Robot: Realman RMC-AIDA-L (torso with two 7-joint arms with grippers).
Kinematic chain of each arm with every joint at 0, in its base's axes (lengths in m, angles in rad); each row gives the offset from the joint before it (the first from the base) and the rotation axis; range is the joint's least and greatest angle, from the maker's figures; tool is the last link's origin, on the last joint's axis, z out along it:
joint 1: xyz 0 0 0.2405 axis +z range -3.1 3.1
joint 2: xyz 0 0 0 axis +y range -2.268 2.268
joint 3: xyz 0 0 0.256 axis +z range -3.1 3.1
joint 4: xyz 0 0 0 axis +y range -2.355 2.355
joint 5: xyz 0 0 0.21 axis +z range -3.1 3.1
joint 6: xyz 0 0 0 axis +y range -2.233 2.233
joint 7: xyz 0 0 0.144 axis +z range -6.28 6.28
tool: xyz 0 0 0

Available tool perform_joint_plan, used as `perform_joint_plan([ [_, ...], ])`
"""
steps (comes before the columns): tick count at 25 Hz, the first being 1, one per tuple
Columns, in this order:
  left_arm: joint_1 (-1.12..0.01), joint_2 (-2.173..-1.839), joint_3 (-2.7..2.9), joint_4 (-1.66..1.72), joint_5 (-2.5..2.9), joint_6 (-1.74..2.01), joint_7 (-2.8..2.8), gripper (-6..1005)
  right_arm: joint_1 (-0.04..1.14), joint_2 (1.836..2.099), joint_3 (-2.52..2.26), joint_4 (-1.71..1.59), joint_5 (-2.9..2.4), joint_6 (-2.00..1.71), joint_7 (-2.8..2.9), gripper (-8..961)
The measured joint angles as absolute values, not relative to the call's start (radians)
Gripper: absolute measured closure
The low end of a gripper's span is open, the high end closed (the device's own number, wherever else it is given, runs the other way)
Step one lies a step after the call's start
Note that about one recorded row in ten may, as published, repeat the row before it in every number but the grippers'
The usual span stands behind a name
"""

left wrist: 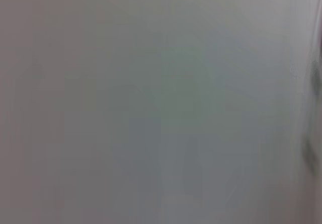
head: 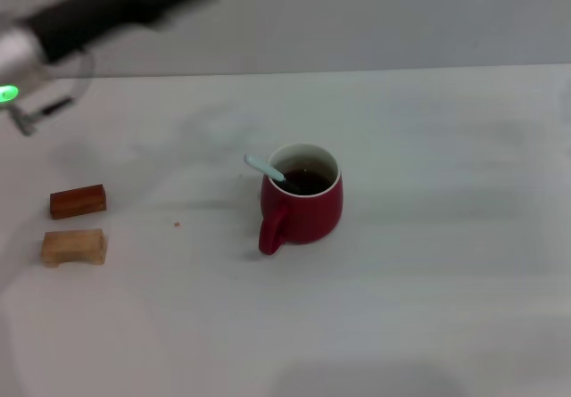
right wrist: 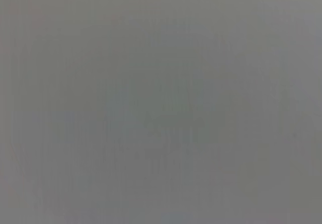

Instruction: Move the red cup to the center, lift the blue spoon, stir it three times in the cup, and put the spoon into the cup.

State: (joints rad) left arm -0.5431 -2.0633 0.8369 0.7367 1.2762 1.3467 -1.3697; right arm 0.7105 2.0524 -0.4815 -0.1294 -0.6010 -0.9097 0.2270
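Note:
The red cup (head: 303, 202) stands upright near the middle of the white table, its handle turned toward the near left. The blue spoon (head: 264, 169) rests in the cup, its bowl hidden down inside and its pale handle leaning out over the far left rim. My left arm (head: 107, 4) is raised at the far left, well away from the cup; its gripper shows at the picture's edge. My right arm and gripper are out of view. Both wrist views show only a blank grey surface.
A reddish-brown wooden block (head: 78, 201) and a tan wooden block (head: 73, 246) lie at the left of the table (head: 446, 263). A green light (head: 8, 93) glows on the left arm.

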Motion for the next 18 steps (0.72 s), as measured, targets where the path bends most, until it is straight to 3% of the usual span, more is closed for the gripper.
perform_joint_plan([
  [2, -0.496, -2.067, 0.836, 0.514, 0.868, 1.424, -0.933, 309, 0.711, 2.053, -0.482, -0.129, -0.601, -0.910, 0.227, 464],
  [7, -0.468, -2.070, 0.836, 0.276, 0.544, 1.551, -0.433, 304, 0.712, 2.059, -0.479, -0.129, -0.600, -0.910, 0.227, 464],
  [18, -0.408, -2.064, 0.835, 0.166, 0.416, 1.492, -0.155, 304, 0.714, 2.065, -0.478, -0.129, -0.598, -0.917, 0.232, 462],
])
